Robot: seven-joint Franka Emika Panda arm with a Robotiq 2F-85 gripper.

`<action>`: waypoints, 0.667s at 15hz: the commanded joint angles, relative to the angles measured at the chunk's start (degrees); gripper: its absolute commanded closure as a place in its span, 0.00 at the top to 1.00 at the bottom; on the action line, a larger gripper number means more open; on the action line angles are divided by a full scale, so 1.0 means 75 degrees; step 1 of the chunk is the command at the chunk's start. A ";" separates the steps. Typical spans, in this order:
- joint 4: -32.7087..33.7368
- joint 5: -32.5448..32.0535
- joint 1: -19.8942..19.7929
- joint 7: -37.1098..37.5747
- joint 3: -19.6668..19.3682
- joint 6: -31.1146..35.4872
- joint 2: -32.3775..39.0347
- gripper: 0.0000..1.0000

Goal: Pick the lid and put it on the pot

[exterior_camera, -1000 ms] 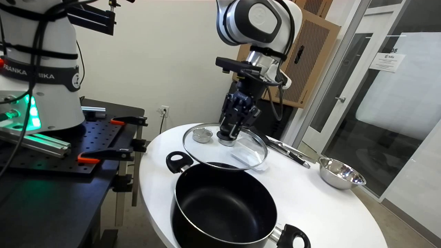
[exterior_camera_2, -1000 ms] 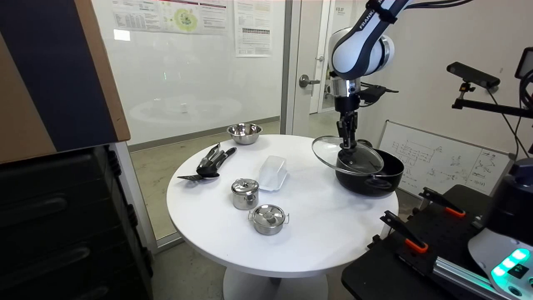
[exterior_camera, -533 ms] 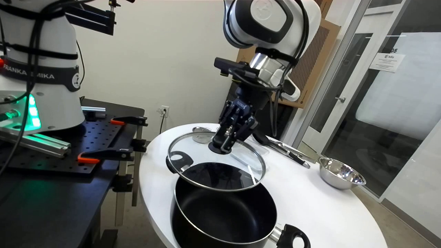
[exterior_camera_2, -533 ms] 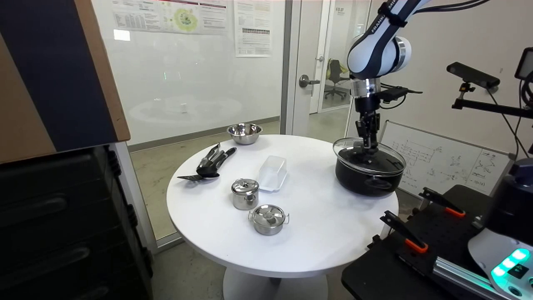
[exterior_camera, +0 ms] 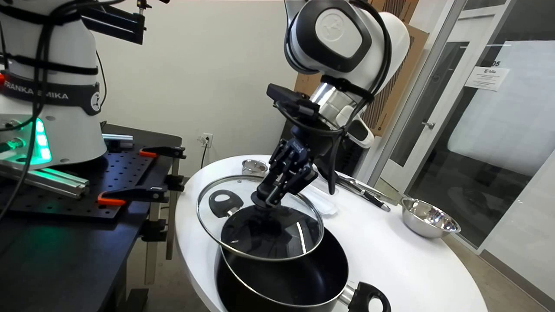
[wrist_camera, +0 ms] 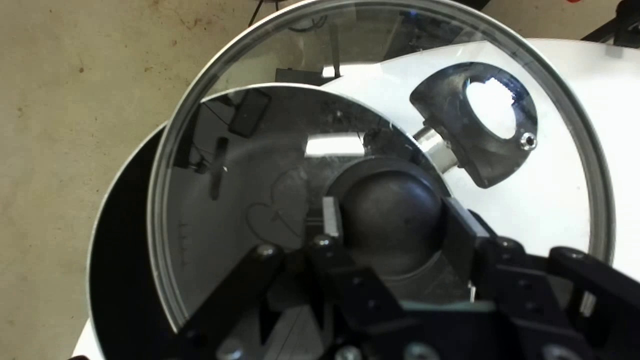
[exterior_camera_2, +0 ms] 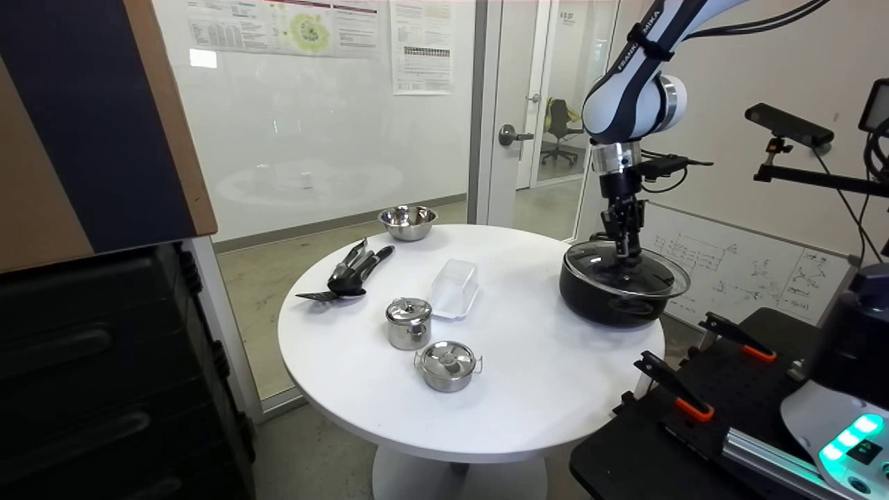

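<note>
Placing step, as it appears: the glass lid [exterior_camera: 260, 236] is held over the pot [exterior_camera_2: 601, 304], off centre.
The end effector [wrist_camera: 395, 222] stands with its jaws against both sides of the lid's dark knob [wrist_camera: 392, 215], parted only by the knob's width, and has hold of the lid by it. The pot rests on the worktop [exterior_camera_2: 535, 375]; the lid spans one loop handle [wrist_camera: 447, 117], and a crescent of the pot's mouth lies uncovered opposite. From where I stand I cannot tell whether rim touches rim. The next move, I judge, calls for a shift toward the bare crescent until the rims align, then a level descent and release.
</note>
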 commanded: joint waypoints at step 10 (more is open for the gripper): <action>0.0183 0.0155 -0.0006 -0.0005 0.0012 -0.0184 0.0138 0.26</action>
